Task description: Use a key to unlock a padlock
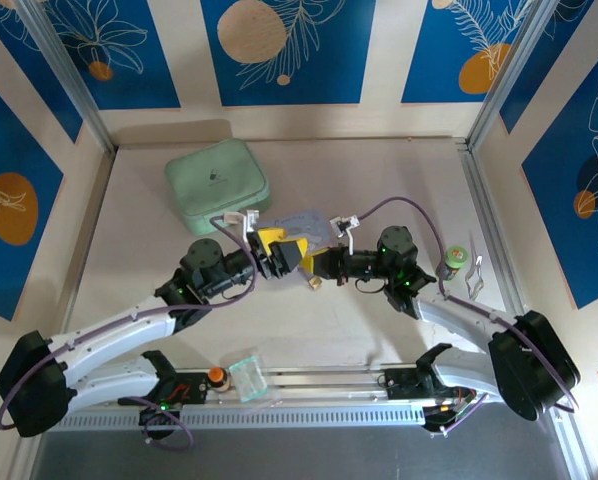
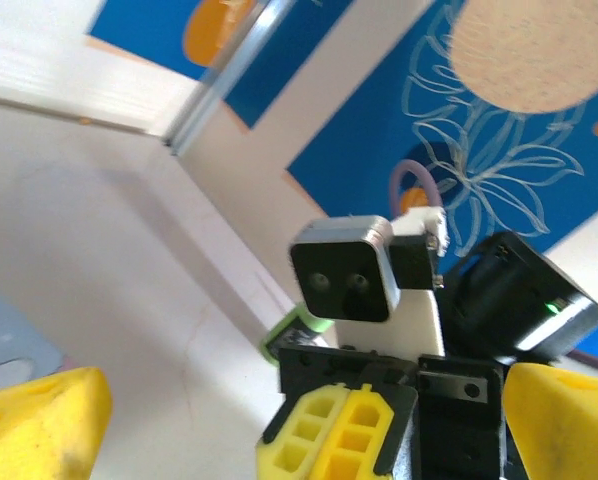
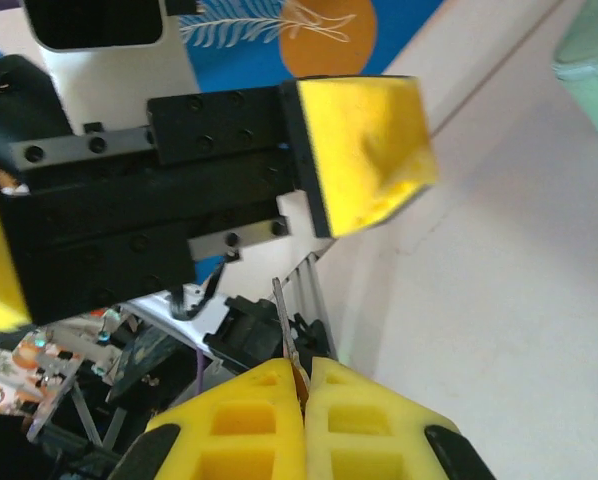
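Walled in on the left, back and right of the table (image 1: 399,180), with a front rail (image 1: 319,380) along the near edge. Bare tabletop at the back right, and in the strip between the grippers and the rail. Near, behind the left gripper (image 1: 279,256), a mint case (image 1: 217,185). Just behind both grippers, a flat pale-blue sheet (image 1: 307,222). Beside the right arm, near the right edge, a green roll (image 1: 451,263) and tweezers (image 1: 476,272). On the rail, an orange knob (image 1: 216,375) and a clear bag (image 1: 247,373).

Tip to tip at table centre. Left gripper spread wide, yellow fingers (image 2: 44,420) far apart, gripping nothing, facing the right gripper (image 1: 319,268). Right gripper pressed tight on the key (image 3: 282,318): thin blade standing out from between the fingertips, long axis in line with the fingers, aimed towards the left gripper's palm.

Seen from above, just below the right gripper's tip, a brass speck, likely the padlock (image 1: 314,283). Too small to tell its heading.
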`<act>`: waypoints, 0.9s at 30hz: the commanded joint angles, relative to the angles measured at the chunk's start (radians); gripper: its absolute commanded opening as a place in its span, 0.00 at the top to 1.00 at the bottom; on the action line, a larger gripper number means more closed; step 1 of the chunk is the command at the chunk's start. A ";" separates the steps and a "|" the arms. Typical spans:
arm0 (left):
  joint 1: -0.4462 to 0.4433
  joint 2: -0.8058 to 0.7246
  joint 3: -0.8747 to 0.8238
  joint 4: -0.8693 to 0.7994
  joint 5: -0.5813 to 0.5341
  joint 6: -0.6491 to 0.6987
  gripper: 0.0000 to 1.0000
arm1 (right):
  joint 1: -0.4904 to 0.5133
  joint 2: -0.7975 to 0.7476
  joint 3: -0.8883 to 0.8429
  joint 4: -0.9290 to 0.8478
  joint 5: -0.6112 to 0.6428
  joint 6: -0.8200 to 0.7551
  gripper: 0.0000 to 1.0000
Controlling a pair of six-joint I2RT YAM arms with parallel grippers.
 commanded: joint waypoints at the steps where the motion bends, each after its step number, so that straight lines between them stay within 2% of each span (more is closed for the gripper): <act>1: 0.004 -0.022 0.053 -0.168 -0.139 -0.050 0.00 | -0.021 -0.039 -0.024 -0.105 0.052 -0.040 1.00; 3: 0.003 -0.017 0.038 -0.176 -0.164 -0.037 0.00 | -0.041 -0.074 -0.046 -0.138 0.098 -0.038 1.00; 4: -0.018 -0.020 0.055 -0.228 -0.200 0.010 0.00 | -0.050 -0.101 -0.056 -0.169 0.131 -0.045 1.00; 6: -0.086 -0.035 0.110 -0.381 -0.376 0.102 0.00 | -0.066 -0.155 -0.065 -0.240 0.185 -0.067 1.00; 7: -0.103 -0.040 0.113 -0.404 -0.436 0.123 0.00 | -0.075 -0.180 -0.069 -0.270 0.208 -0.074 1.00; 9: -0.101 -0.042 0.091 -0.379 -0.448 0.109 0.00 | -0.104 -0.218 -0.078 -0.295 0.211 -0.074 1.00; 11: -0.099 -0.024 0.087 -0.368 -0.425 0.105 0.00 | -0.146 -0.229 -0.083 -0.290 0.155 -0.060 1.00; 13: -0.107 0.019 0.117 -0.413 -0.408 0.092 0.00 | -0.196 -0.227 -0.092 -0.260 0.079 -0.031 1.00; 15: -0.122 0.064 0.143 -0.464 -0.439 0.047 0.00 | -0.230 -0.226 -0.101 -0.242 0.030 -0.020 1.00; 16: -0.132 0.086 0.142 -0.450 -0.441 0.029 0.00 | -0.242 -0.230 -0.105 -0.243 0.017 -0.020 0.95; 18: -0.155 0.127 0.126 -0.387 -0.432 -0.006 0.00 | -0.257 -0.243 -0.110 -0.257 -0.002 -0.033 0.95; 20: -0.178 0.174 0.126 -0.368 -0.449 -0.051 0.00 | -0.262 -0.262 -0.112 -0.283 0.000 -0.043 1.00; 22: -0.196 0.233 0.141 -0.374 -0.471 -0.092 0.00 | -0.262 -0.288 -0.127 -0.299 0.044 -0.042 1.00; 27: -0.228 0.358 0.171 -0.367 -0.490 -0.194 0.03 | -0.270 -0.305 -0.139 -0.347 0.058 -0.046 1.00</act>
